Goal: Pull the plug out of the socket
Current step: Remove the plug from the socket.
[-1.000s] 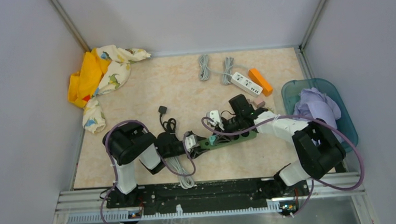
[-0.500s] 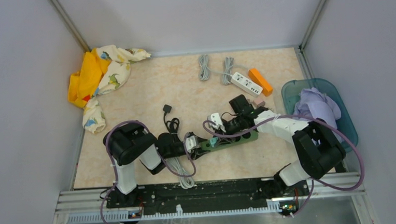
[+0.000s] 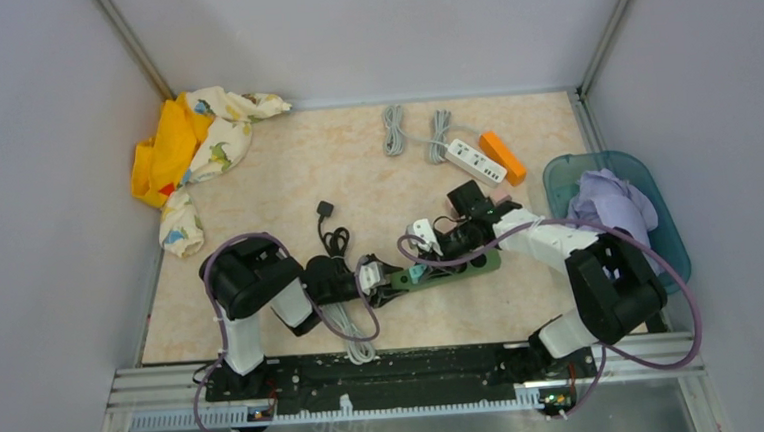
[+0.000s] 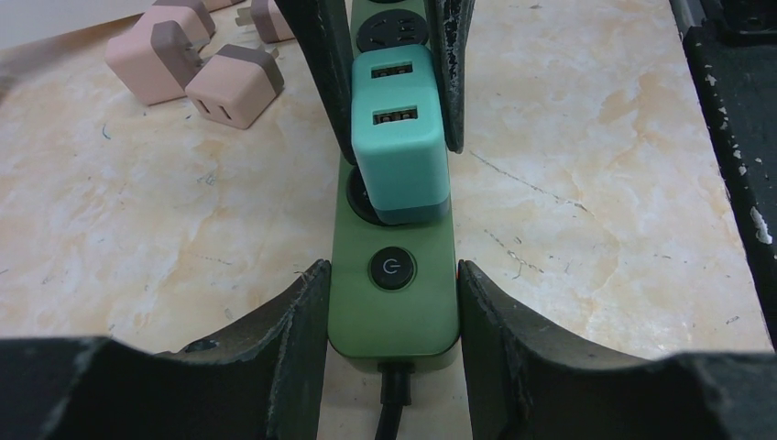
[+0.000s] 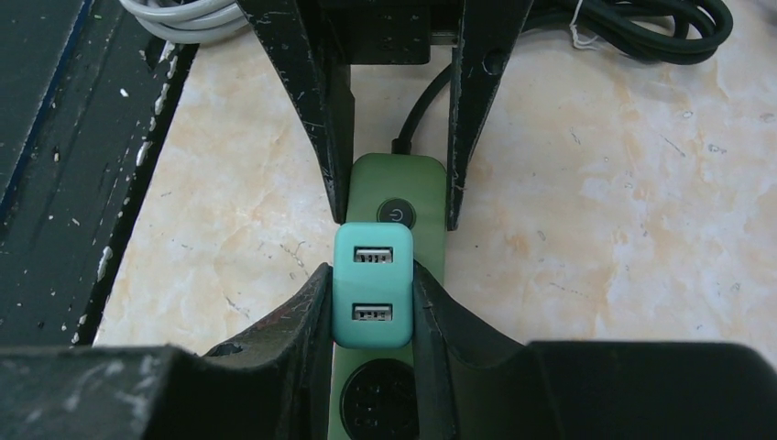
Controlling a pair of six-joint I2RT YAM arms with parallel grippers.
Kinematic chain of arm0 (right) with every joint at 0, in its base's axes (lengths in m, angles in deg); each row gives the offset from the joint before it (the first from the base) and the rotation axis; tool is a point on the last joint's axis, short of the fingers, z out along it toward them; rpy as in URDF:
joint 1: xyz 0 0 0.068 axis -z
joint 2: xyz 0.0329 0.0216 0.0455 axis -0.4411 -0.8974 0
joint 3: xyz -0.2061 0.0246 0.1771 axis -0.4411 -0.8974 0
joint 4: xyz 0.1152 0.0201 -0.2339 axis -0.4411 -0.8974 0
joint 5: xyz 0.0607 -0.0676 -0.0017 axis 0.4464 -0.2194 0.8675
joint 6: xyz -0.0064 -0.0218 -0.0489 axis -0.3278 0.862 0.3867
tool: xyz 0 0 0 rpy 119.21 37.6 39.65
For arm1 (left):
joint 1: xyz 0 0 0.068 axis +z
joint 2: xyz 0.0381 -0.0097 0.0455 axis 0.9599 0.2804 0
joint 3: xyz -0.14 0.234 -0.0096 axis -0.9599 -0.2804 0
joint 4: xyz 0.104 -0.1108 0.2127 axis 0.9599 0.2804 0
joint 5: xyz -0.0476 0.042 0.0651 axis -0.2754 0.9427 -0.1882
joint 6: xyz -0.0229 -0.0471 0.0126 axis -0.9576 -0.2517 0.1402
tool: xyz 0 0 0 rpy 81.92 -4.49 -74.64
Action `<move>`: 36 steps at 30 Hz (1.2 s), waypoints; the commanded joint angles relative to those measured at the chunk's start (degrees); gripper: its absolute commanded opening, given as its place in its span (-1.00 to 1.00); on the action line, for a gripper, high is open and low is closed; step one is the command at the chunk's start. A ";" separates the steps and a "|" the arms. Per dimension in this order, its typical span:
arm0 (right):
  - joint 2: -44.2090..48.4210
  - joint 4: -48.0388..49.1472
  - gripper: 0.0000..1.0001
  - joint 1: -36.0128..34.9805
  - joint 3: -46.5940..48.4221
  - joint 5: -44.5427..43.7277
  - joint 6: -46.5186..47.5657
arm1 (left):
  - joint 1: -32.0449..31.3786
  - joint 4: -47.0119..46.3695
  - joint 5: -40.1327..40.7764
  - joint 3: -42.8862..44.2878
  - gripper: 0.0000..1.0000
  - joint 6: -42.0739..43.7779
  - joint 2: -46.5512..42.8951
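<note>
At far left, a heap of yellow and dinosaur-print cloth, lying just as a second ago. Next right, left gripper clamped across the switch end of the green power strip, one finger pressed to each long side, same hold as before. Behind it, a black cable, its loose plug head nudged slightly rightward since the earlier frame.

On the strip, just past the round switch, teal plug sitting over the first socket, upright. Impossible to say whether lifted at all. Closed on that plug from the opposite end, right gripper, pads flat against both teal flanks. Grip unchanged, but shifted a little to the right and toward the near edge, the strip's far end swung slightly right with it.

Toward the back, two grey cable coils, a white power strip and an orange block just beside it, all where they were. By the right arm's wrist, several pink adapters loose on the marbled tabletop.

At far right, a translucent teal bin by the side wall. Inside, crumpled lavender cloth filling most of it and rising above the rim, same as a second ago.
</note>
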 commanded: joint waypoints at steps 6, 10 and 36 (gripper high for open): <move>0.60 16.33 -1.00 -5.00 1.14 3.12 -16.79 | -0.22 -2.93 -1.37 -0.28 -0.99 -0.23 0.42; 1.30 18.74 -1.00 -3.28 1.05 -5.28 -18.93 | -0.19 -2.93 -1.30 -0.40 -0.99 -0.21 0.46; 2.93 5.86 -1.00 2.01 0.23 4.07 -1.04 | -0.18 -3.55 -1.41 -0.67 -0.99 -0.14 0.52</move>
